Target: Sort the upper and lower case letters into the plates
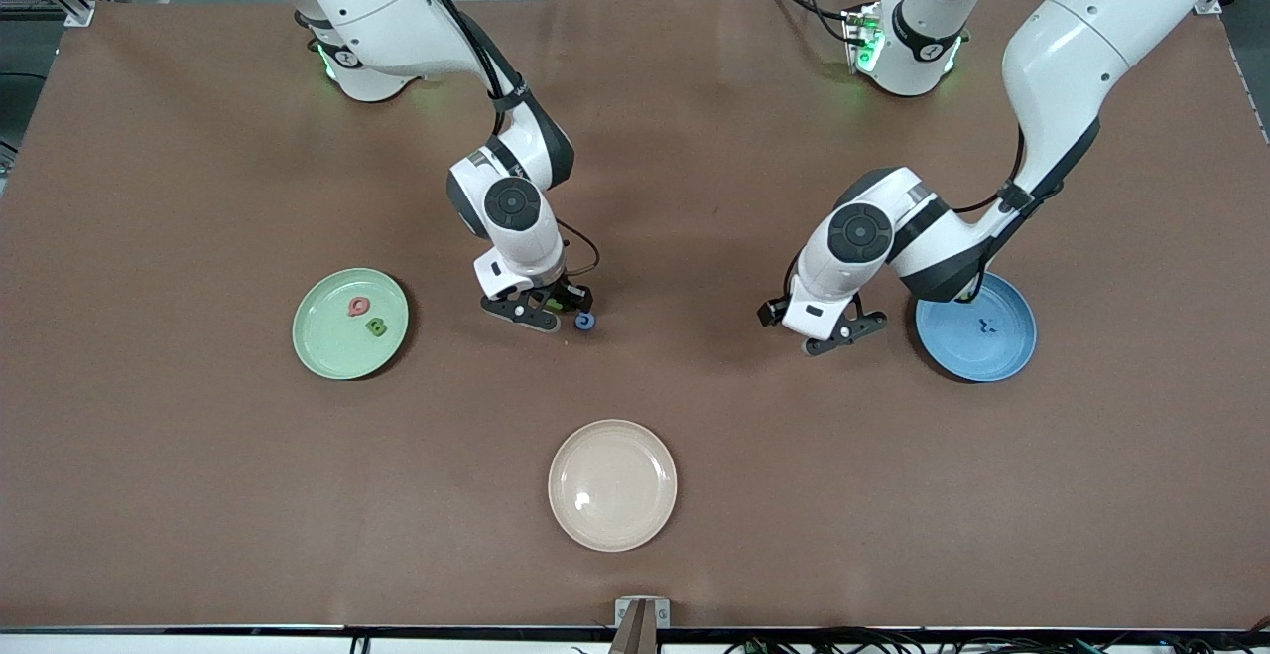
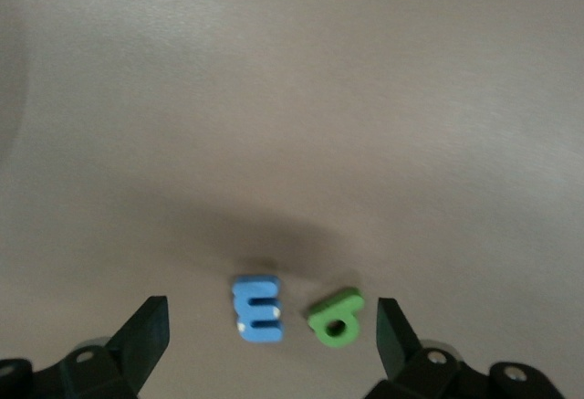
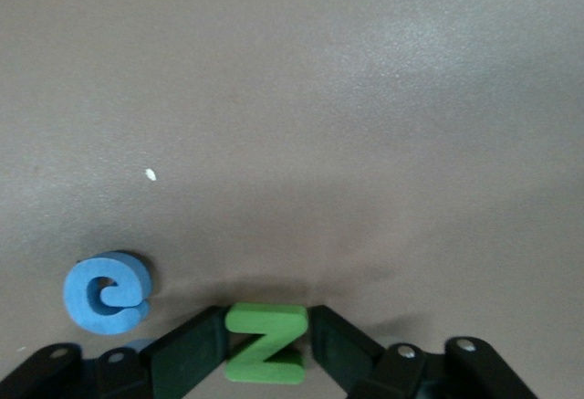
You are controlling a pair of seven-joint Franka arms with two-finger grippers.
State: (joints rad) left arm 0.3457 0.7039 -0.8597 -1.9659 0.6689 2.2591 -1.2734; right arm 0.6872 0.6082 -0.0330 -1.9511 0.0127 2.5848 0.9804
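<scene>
Front view
Bench (image 1: 198, 495): brown, carrying three plates and both arms.
Pale green plate (image 1: 350, 324): toward the right arm's end of the bench; it holds the pink-red Q (image 1: 359, 307) and the green B (image 1: 376, 327), lying just beside each other.
Sky blue plate (image 1: 977, 328): toward the left arm's end, partly covered by the left arm; a small dark blue x (image 1: 983, 327) lies in it.
Cream-beige plate (image 1: 612, 484): nearest the front camera, between the two ends.
Right gripper (image 1: 549, 313): down at the bench between the green plate and mid-bench, with the blue e (image 1: 585, 321) just beside it.
Left gripper (image 1: 831, 328): low over the bench beside the blue plate.

Left wrist view
Left gripper (image 2: 272, 335): jaws spread wide, nothing between them pinched.
Blue m (image 2: 257, 308): flat on the bench between the jaws, touching neither.
Green b (image 2: 336, 318): flat on the bench just beside the m, near one jaw, apart from it.

Right wrist view
Right gripper (image 3: 266, 340): jaws pressed in on the green Z (image 3: 265, 341), one at each side of it.
Green Z: on the bench, pinched between the jaws.
Blue e (image 3: 107, 292): on the bench just beside the gripper, outside the jaws.
</scene>
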